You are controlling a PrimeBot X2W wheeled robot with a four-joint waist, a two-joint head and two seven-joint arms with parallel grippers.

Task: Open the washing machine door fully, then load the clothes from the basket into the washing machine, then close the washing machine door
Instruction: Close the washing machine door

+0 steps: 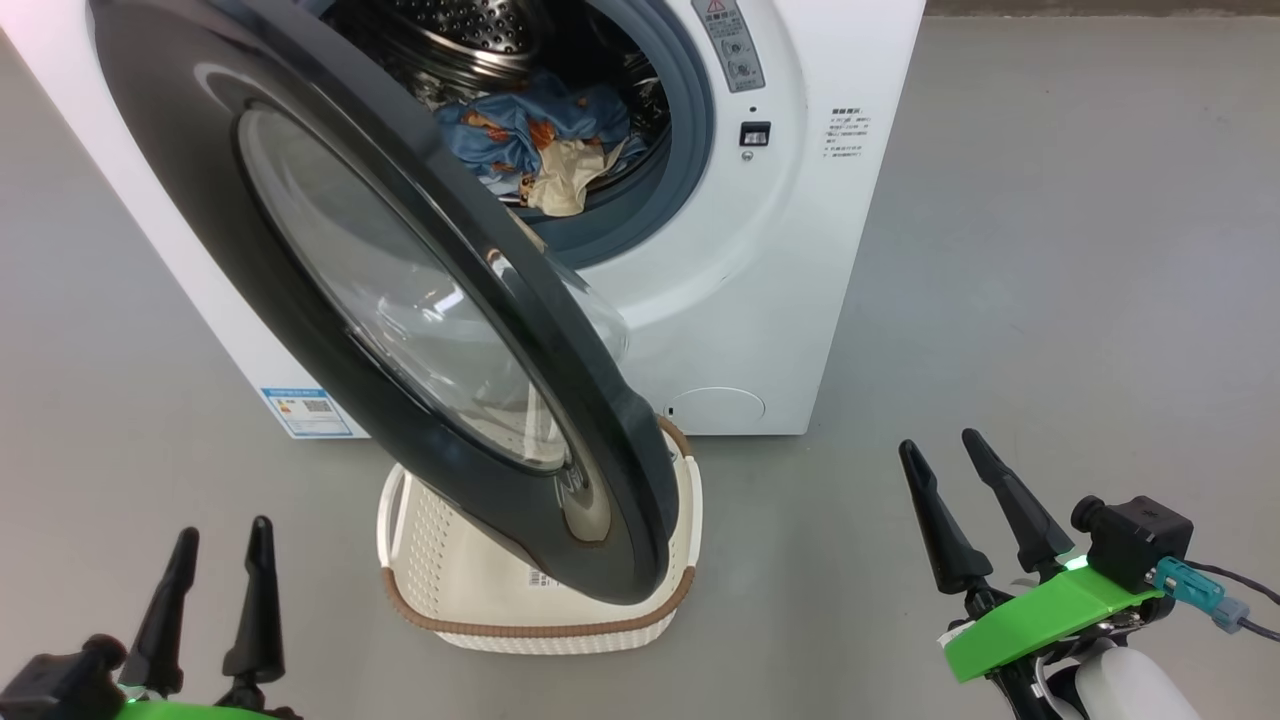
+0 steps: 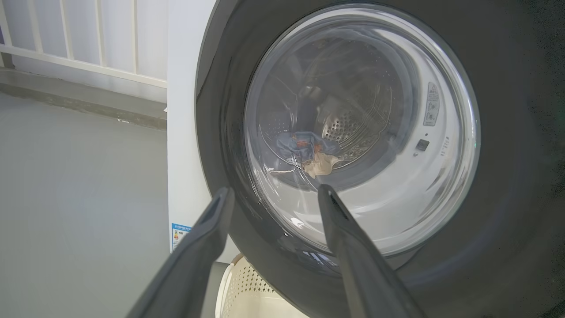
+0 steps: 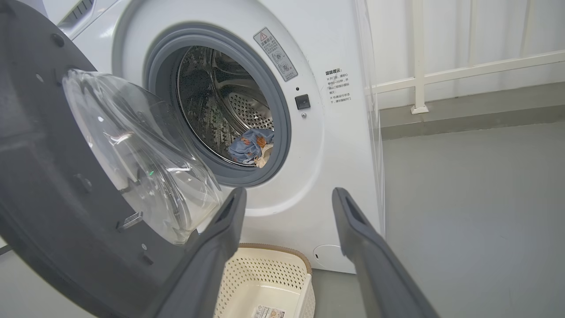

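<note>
We see the washing machine (image 1: 800,250) standing far, its washing machine door (image 1: 180,180) swung part-way out on the left over the basket (image 1: 560,625), which sits on the grey floor (image 1: 1050,300) just before the machine. The clothes (image 1: 540,140) lie in the drum by the gasket. A grey warning sticker (image 1: 733,40) with a red triangle sits right of the opening, and below it a block of small print (image 1: 848,133) we cannot read. A blue label (image 1: 305,410) with a QR code marks the lower left corner, and a barcode sticker (image 3: 268,312) lies inside the basket. Our left gripper (image 1: 225,530) and right gripper (image 1: 938,441) hang near, fingers spread wide, holding nothing.
</note>
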